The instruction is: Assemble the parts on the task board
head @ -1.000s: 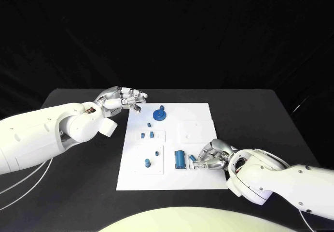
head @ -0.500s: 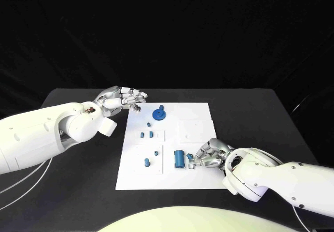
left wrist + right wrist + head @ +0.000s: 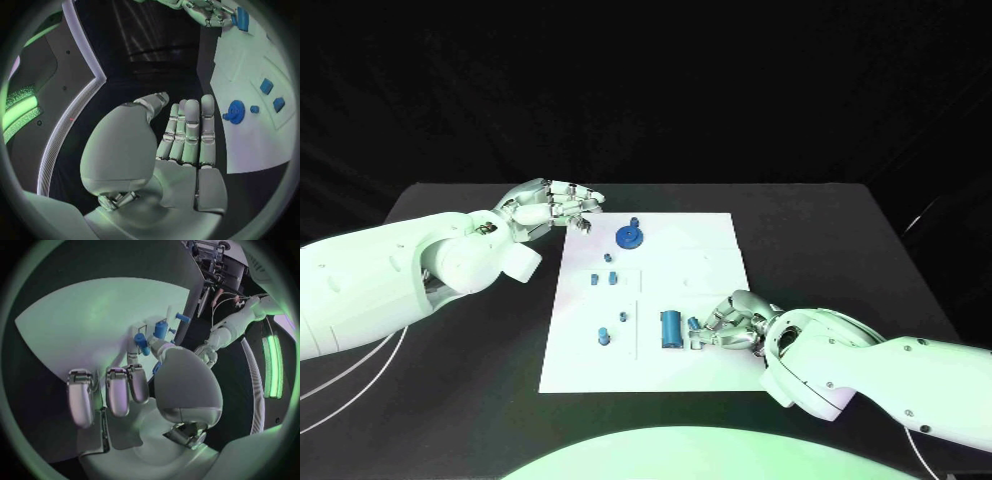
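Two hands at the task board (image 3: 711, 250); several blue parts on it.
My right hand (image 3: 733, 325), at the board's 5 o'clock, pinches a small blue part (image 3: 695, 322) beside the blue cylinder (image 3: 672, 327); fingers hide the grip. My left hand (image 3: 557, 207), fingers curled, grasping nothing, sits at 11 o'clock near the blue disc (image 3: 630, 237).

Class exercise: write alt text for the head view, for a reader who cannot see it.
A white task board lies on a black table with small blue parts on it. The right hand is over the board's near right area beside a blue cylinder; the left hand, fingers curled, is at the far left corner near a blue disc.
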`<control>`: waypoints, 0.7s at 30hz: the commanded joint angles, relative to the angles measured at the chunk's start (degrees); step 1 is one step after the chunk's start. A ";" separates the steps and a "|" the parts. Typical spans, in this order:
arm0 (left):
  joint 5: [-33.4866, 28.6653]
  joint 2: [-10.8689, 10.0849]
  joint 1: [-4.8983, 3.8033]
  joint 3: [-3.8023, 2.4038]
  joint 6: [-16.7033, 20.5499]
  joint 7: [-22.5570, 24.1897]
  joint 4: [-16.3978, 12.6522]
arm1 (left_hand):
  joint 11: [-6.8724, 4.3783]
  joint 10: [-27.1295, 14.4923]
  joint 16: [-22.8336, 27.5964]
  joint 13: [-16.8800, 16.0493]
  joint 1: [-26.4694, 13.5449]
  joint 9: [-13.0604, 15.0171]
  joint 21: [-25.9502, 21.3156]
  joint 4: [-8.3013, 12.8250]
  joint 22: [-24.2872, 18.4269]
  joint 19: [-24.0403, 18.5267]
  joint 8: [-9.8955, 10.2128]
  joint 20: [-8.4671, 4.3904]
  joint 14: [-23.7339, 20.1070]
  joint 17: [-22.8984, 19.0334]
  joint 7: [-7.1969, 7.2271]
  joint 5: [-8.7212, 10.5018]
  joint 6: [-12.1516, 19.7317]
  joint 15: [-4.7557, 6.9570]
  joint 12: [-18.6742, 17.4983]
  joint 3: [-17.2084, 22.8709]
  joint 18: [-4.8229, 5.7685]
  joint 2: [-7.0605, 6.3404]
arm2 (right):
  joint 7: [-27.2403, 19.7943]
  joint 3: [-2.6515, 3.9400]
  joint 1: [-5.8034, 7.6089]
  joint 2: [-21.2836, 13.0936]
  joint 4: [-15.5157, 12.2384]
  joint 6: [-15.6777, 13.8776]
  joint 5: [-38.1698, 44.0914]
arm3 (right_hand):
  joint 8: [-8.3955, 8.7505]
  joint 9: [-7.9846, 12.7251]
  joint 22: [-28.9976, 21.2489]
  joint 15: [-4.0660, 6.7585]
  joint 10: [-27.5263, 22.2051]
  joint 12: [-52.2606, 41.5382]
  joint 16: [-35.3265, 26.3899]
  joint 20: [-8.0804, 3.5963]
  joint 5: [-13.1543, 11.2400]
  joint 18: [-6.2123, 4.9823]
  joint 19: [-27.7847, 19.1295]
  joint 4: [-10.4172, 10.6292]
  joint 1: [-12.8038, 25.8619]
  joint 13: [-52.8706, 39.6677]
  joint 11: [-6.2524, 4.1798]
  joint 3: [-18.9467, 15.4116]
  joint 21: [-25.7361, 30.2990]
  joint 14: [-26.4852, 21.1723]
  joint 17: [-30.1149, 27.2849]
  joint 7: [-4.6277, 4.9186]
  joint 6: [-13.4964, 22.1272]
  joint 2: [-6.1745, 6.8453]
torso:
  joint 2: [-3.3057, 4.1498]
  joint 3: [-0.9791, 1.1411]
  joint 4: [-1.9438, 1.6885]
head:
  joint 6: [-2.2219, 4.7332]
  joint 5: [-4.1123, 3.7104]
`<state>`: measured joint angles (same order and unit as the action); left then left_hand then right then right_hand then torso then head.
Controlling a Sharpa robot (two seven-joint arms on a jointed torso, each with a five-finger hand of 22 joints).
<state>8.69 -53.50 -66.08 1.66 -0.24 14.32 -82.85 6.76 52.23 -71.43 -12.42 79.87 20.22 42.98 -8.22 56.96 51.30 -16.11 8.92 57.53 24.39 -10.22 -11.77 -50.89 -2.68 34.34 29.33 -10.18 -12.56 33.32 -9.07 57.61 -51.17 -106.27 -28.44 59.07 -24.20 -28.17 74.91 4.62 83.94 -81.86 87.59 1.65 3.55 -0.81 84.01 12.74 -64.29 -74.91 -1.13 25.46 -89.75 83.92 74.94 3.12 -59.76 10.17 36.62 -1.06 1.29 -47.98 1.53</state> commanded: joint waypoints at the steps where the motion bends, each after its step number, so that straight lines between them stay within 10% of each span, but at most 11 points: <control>1: -0.19 0.02 -0.02 -0.03 -1.14 0.13 -0.10 | -0.11 -0.46 0.12 0.09 0.23 0.06 -0.31 -0.19 -0.07 0.54 -0.24 -0.04 -0.17 0.06 -0.04 0.00 0.40 -0.27 0.24 0.05 -0.33 0.44 | -0.64 -0.03 -0.11 -0.29 -0.55 1.52 0.36 | 0.08 -0.17 15.09 -0.20 3.35 -0.36 0.43 0.16 -0.18 0.81 5.99 0.39 0.53 -11.37 0.23 0.10 -0.25 5.23 11.00 0.19 -0.30 -0.13 | 0.00 0.01 0.03 | -0.11 0.04; 21: -0.19 0.02 -0.02 -0.01 -1.22 -0.13 0.17 | -0.10 -0.49 0.15 0.10 0.30 0.06 -0.34 -0.17 -0.10 0.57 -0.26 -0.05 -0.19 0.06 -0.05 -0.01 0.41 -0.28 0.24 0.05 -0.33 0.44 | -1.58 -0.01 -0.11 -1.06 -1.73 1.51 1.48 | -0.28 -0.41 15.09 0.05 3.40 -0.39 0.55 -0.06 -0.21 0.81 5.99 0.07 1.13 -11.41 -0.01 0.14 -0.25 5.27 11.23 -0.04 -0.63 -0.56 | -0.01 -0.04 0.02 | -0.21 0.13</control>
<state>8.69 -53.54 -66.08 1.68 -0.43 14.06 -82.62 6.76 52.23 -71.43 -12.37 80.00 20.21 42.98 -8.22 56.91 51.50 -16.11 8.71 57.53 24.38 -10.22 -11.77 -50.89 -2.68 34.34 29.33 -10.18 -12.43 32.93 -9.08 57.57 -52.27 -107.77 -27.93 59.65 -24.18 -28.51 74.90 4.62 83.94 -82.08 87.82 1.66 3.55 -0.82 84.01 12.43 -63.89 -74.91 -1.12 25.77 -89.75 83.92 74.92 2.95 -60.11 9.34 36.62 -1.06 1.30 -48.17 1.70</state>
